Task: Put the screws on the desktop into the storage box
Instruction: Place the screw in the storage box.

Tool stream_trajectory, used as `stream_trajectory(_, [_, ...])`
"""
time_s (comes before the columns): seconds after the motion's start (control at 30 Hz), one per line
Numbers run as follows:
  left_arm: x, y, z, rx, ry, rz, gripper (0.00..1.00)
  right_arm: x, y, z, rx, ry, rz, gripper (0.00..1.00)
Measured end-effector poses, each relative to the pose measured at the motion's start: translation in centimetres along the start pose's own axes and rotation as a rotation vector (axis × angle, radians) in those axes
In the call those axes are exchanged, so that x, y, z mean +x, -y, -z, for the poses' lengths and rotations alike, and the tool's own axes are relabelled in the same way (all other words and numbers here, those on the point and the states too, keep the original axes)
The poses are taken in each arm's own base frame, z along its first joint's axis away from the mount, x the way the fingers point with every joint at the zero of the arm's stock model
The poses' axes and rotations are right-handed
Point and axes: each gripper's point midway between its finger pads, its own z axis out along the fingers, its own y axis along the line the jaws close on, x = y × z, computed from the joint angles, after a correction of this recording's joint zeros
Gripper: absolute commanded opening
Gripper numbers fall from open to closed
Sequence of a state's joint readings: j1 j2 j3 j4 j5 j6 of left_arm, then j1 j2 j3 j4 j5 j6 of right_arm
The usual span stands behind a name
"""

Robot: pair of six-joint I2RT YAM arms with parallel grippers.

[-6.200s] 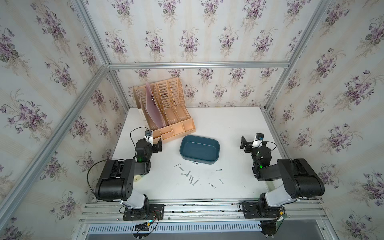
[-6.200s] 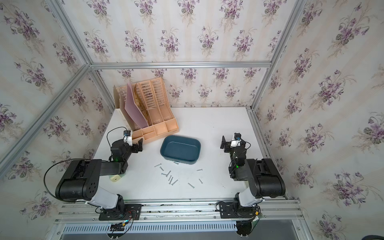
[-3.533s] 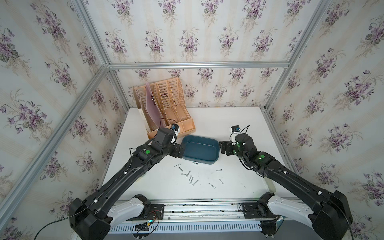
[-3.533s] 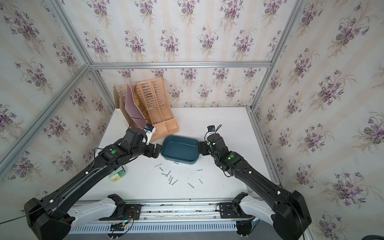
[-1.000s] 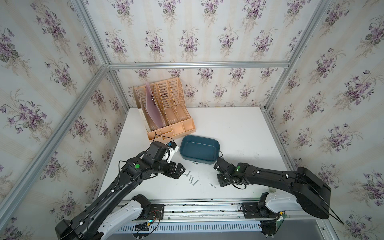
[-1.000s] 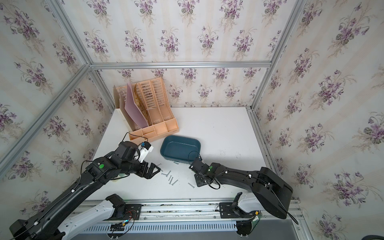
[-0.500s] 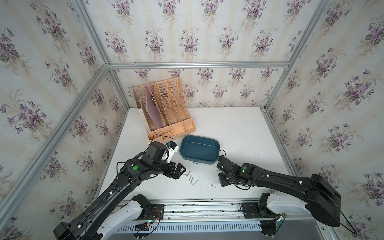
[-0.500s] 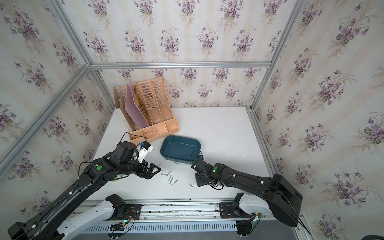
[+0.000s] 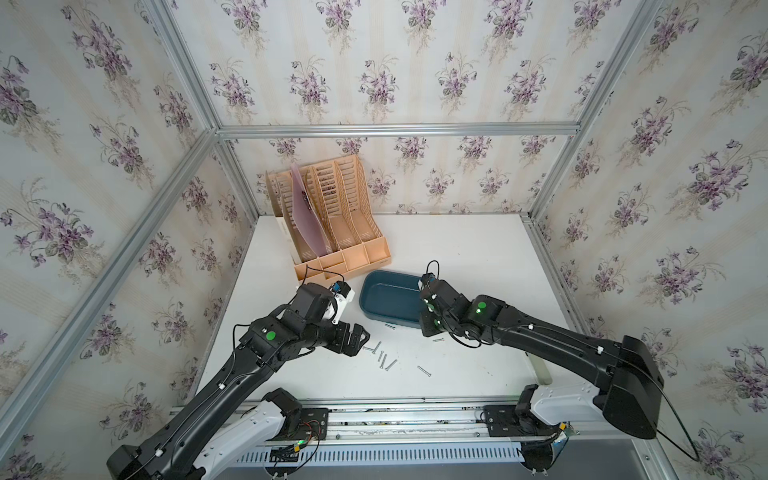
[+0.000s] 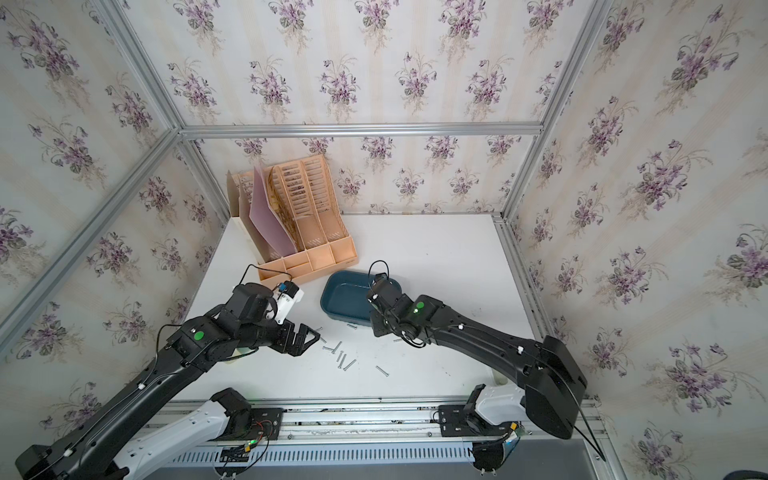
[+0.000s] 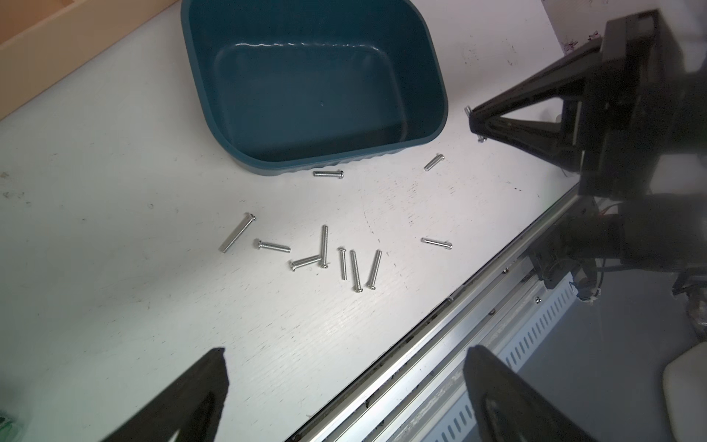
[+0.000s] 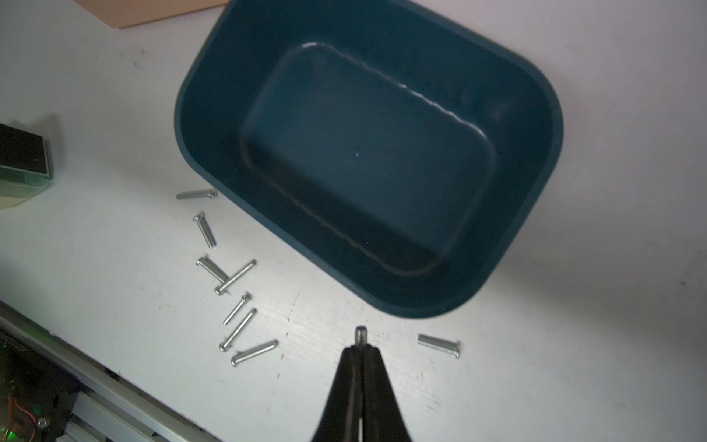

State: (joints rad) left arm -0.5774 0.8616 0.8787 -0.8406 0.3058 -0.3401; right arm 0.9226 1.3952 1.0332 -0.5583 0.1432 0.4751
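The teal storage box (image 9: 388, 297) (image 10: 345, 296) lies empty mid-desktop (image 9: 457, 249). Several silver screws (image 9: 381, 358) (image 10: 340, 356) (image 11: 325, 248) (image 12: 229, 298) lie scattered in front of it. My right gripper (image 12: 360, 346) (image 11: 474, 122) is shut on one screw (image 12: 360, 333), whose threaded end pokes out of the tips just short of the box's near wall (image 12: 413, 306). Another screw (image 12: 438, 345) lies beside it. My left gripper (image 11: 346, 354) (image 9: 359, 336) hovers open at the left of the screw cluster, nothing between its fingers.
A peach file organizer (image 9: 332, 232) with a pink folder stands at the back left, close to the box. The aluminium front rail (image 11: 440, 336) runs just beyond the screws. A small green-and-white block (image 12: 23, 168) sits at the left under my left arm.
My right gripper, open earlier and now shut, has moved from the front screws back toward the box's near wall with a screw in its tips. The left arm has risen.
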Motion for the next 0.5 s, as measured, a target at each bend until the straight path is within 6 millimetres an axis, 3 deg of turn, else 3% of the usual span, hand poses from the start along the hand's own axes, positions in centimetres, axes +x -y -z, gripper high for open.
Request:
stream_trajectory(0.13, [0.0,-0.3,-0.1,-0.016,0.002,0.001,0.99,-2.9,-0.8,-1.2,-0.002,0.028,0.032,0.02])
stream_trajectory(0.2, [-0.1,-0.6,-0.1,-0.034,0.002,0.005,0.99,-4.3,-0.8,-1.8,0.001,0.041,0.041,0.09])
stream_trajectory(0.27, [0.0,-0.9,-0.3,-0.046,-0.003,0.011,0.99,-5.2,-0.8,-2.3,0.004,0.052,0.043,0.29])
stream_trajectory(0.37, [0.1,-1.3,-0.7,-0.069,-0.015,0.016,0.99,-6.3,-0.8,-2.6,0.007,0.068,0.056,0.46])
stream_trajectory(0.5, [0.1,-1.6,-1.0,-0.084,-0.027,0.022,0.99,-7.0,-0.7,-2.3,0.001,0.081,0.067,0.55])
